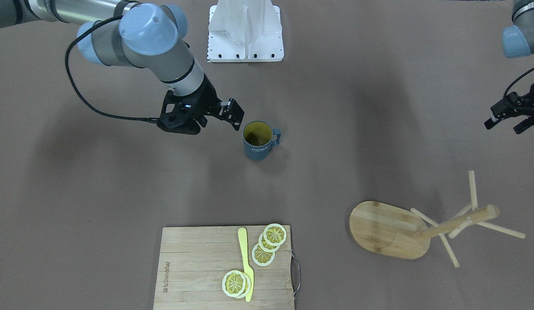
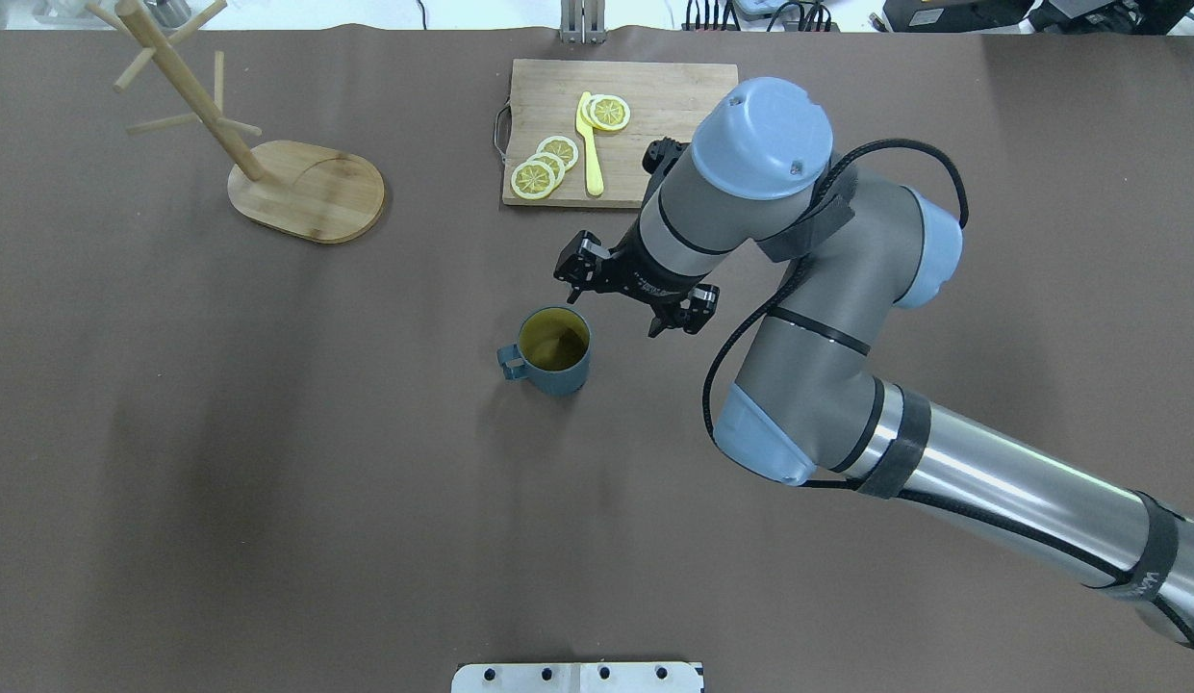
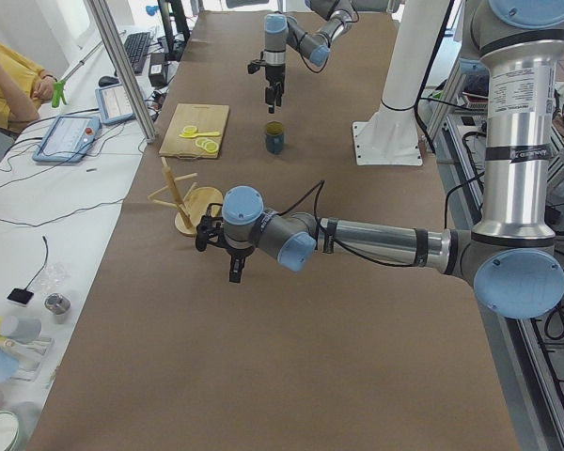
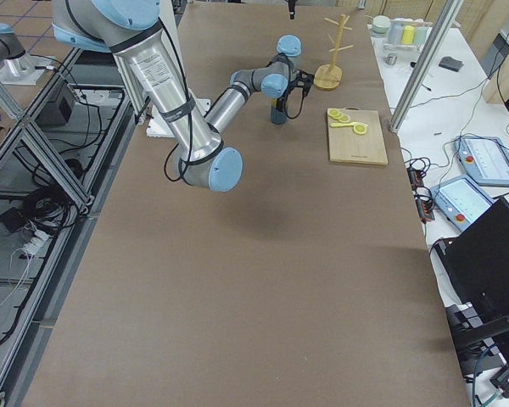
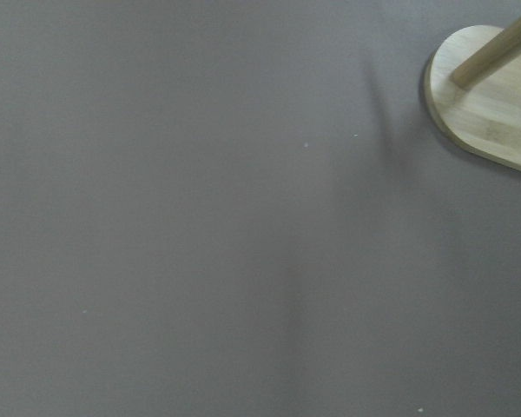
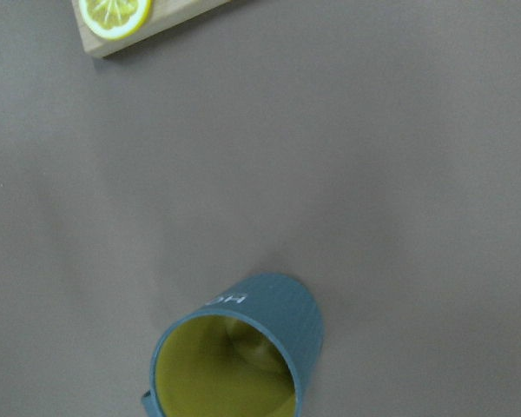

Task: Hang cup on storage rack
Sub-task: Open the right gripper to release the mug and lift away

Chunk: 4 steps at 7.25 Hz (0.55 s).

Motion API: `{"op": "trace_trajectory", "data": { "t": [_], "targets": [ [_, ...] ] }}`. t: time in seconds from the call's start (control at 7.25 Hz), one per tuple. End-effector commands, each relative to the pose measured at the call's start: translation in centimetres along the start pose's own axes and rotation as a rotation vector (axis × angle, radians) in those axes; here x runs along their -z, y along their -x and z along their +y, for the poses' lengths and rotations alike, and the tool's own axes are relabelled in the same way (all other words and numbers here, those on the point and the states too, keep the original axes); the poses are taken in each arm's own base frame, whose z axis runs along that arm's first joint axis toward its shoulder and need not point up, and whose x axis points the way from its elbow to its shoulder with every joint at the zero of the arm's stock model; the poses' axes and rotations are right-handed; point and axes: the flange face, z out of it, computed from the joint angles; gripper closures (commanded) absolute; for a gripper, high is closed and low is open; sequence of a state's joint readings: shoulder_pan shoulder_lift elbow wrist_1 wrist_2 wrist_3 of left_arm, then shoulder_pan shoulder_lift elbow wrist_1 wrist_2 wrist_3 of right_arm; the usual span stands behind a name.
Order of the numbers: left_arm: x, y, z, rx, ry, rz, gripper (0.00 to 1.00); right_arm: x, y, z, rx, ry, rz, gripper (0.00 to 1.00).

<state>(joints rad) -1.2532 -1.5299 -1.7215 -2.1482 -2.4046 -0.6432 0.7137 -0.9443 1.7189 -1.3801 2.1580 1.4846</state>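
Slate-blue cup point(image 1: 258, 146) — yellow-green interior

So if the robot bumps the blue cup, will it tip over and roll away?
Probably not easily: the cup stands upright and looks squat, so a light bump would more likely slide it. If it did tip, its handle would likely stop it rolling far.

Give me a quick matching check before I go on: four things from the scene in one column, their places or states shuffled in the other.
Things:
1. cup
2. storage rack
3. yellow knife
4. right end effector

Places or states:
A. lies on the cutting board
B. stands upright on the bare table, mouth up
C. open, just beside the cup, holding nothing
D. stands on an oval base, nothing on its pegs

Pairs: 1-B, 2-D, 3-A, 4-C
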Motion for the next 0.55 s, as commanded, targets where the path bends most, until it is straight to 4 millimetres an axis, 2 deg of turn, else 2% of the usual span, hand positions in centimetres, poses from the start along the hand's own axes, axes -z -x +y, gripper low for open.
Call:
{"op": "trace_trajectory", "data": {
  "t": [0.0, 0.14, 0.28, 0.41],
  "targets": [
    [-1.6, -9.3, -1.1, -0.049, 0.008, 0.085, 0.02, 3.0, -7.9, -4.9, 0.058, 0.006, 0.033, 0.00],
    [-3.1, -14.5, -1.9, -0.135, 0.007, 0.118, 0.03, 3.1, -11.0, -6.8, 0.082, -0.007, 0.064, 0.00],
    [-4.8, -19.6, -1.3, -0.213, -0.014, 0.128, 0.03, 3.6, -13.3, -8.3, 0.117, -0.019, 0.083, 0.00],
    [-6.0, -22.9, 0.5, -0.287, -0.051, 0.115, 0.02, 3.4, -14.7, -9.2, 0.140, -0.021, 0.102, 0.00]
  ]
}}
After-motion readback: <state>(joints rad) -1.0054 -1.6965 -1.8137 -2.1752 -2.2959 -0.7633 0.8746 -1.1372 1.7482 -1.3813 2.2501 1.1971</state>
